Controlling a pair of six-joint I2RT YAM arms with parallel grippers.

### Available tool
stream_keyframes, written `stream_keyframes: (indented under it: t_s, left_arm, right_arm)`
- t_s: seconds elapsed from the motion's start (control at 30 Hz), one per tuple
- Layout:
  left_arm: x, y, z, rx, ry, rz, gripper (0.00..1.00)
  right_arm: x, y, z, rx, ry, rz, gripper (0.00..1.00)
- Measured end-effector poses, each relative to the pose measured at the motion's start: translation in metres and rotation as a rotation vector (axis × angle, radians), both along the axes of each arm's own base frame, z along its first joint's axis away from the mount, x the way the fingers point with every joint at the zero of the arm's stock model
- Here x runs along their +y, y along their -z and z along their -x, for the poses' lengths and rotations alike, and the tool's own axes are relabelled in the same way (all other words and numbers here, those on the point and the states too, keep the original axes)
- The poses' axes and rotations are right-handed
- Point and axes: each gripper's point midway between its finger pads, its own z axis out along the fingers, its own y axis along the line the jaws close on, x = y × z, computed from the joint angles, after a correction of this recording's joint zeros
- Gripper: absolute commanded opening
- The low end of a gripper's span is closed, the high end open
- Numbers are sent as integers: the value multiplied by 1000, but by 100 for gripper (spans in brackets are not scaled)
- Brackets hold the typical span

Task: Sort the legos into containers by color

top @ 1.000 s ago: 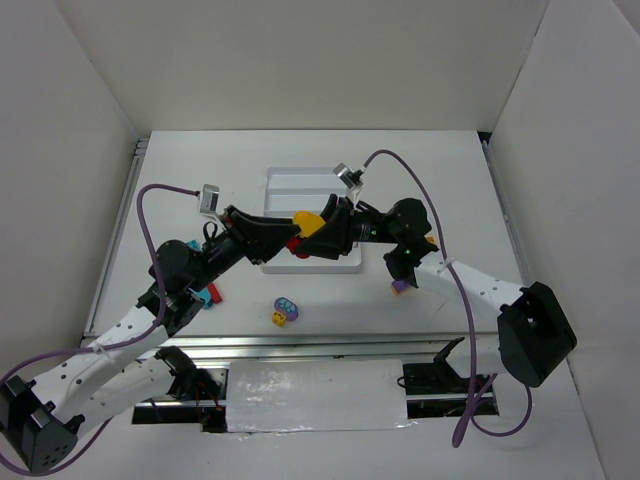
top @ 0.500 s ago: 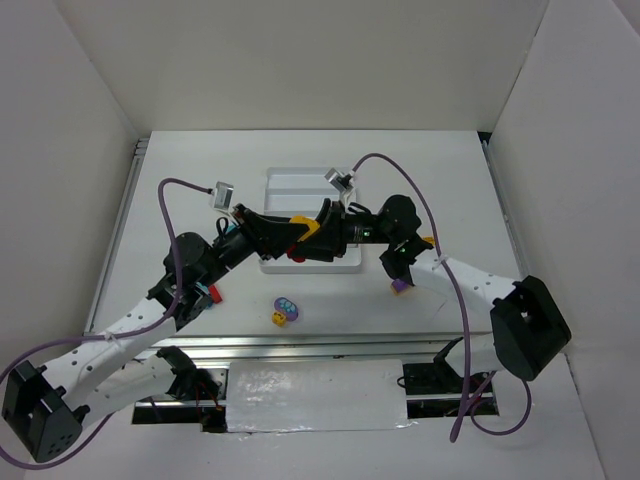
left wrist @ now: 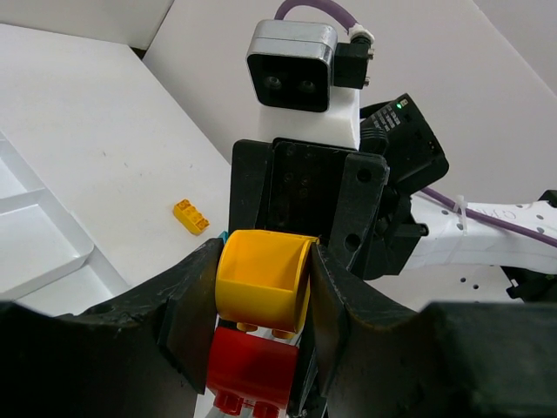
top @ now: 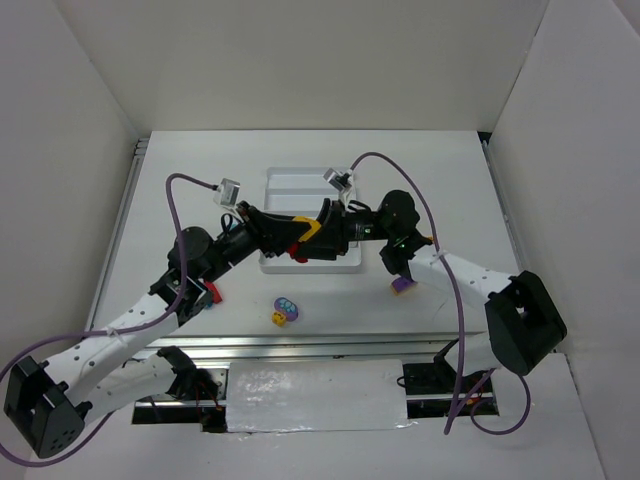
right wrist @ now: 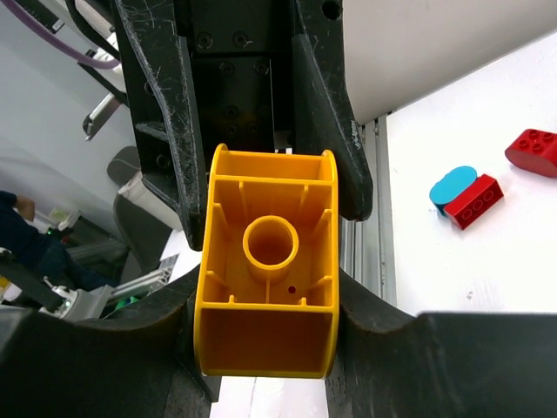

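Clamps one yellow brick (right wrist: 270, 252) in both left tool (left wrist: 263, 261) and right tool (right wrist: 268, 313), above white tray (top: 290, 185); red brick (left wrist: 252, 370) attached to it.

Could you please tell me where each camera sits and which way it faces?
Top external: above and behind the robot, looking down on the white tray; both arms show, left gripper and right gripper meeting over it.
Left wrist: on the left wrist, facing the right gripper; own fingers flank the yellow brick.
Right wrist: on the right wrist, facing the left gripper; own fingers flank that brick's hollow underside.
Shared: both wrist views show the yellow brick, from opposite sides.
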Motion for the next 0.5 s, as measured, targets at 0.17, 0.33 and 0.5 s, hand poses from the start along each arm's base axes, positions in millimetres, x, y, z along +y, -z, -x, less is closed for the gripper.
stream_keyframes:
  t_s: [0.17, 0.33, 0.5]
  left_arm:
    - [-4, -5, -5, -10, 15, -33, 0]
    - [-4, -5, -9, -22, 27, -64, 0]
    - [-5, 1, -13, -11, 41, -97, 0]
  right_arm:
    - [-2, -2, -2, -28, -15, 11, 0]
    - [-3, 0, -6, -42, -24, 43, 0]
    - [-4, 9, -9, -31, -20, 71, 0]
